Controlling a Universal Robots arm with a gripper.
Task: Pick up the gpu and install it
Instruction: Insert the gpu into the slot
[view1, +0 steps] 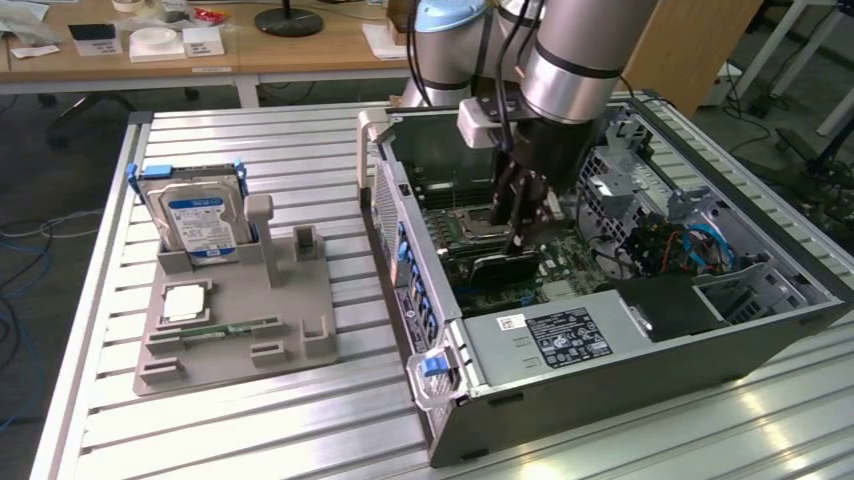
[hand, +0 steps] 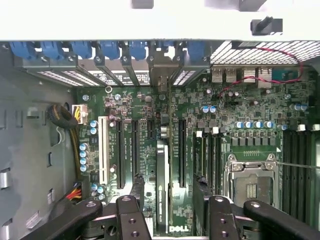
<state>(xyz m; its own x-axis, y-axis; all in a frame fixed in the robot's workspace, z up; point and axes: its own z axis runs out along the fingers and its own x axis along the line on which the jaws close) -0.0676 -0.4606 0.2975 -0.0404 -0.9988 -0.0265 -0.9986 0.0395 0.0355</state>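
Gpu (hand: 161, 195) standing on edge in a motherboard (hand: 200, 115) slot inside the case (view1: 747, 330), apparently seated. Hand (hand: 170, 212) spread wide, straddling gpu, not gripping. Install seemingly near done; full seating unconfirmed.

A wooden desk (view1: 200, 55) is standing at eleven o'clock; cables (view1: 24, 260) are trailing over grey floor at nine.
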